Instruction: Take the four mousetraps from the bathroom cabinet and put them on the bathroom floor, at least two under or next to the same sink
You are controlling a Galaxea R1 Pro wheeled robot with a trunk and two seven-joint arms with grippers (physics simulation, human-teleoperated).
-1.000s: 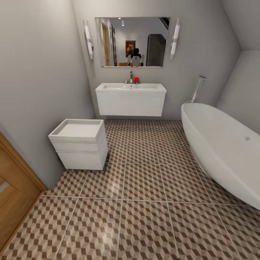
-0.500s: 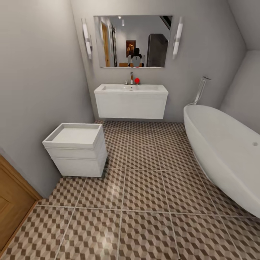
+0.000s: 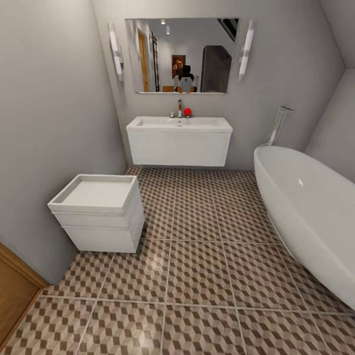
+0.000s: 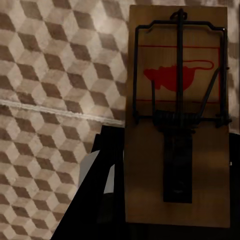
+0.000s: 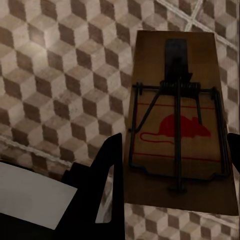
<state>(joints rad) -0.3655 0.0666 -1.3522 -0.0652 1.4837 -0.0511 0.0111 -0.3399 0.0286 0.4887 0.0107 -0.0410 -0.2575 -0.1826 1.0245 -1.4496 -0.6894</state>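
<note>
Bathroom floor ahead, sink on far wall | left pincer grasping a mousetrap; right pincer grasping another mousetrap | step: carrying toward sink | next: approach, lower both beside it.

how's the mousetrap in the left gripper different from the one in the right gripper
The left mousetrap is held by its plain end, its red mouse print out beyond the left gripper. The right mousetrap is held by its printed end, in the right gripper, with its plain end pointing away. The left board looks about as dark and shadowed as the right one. Both are tan wooden boards with dark wire parts, held over the tiled floor.
</note>
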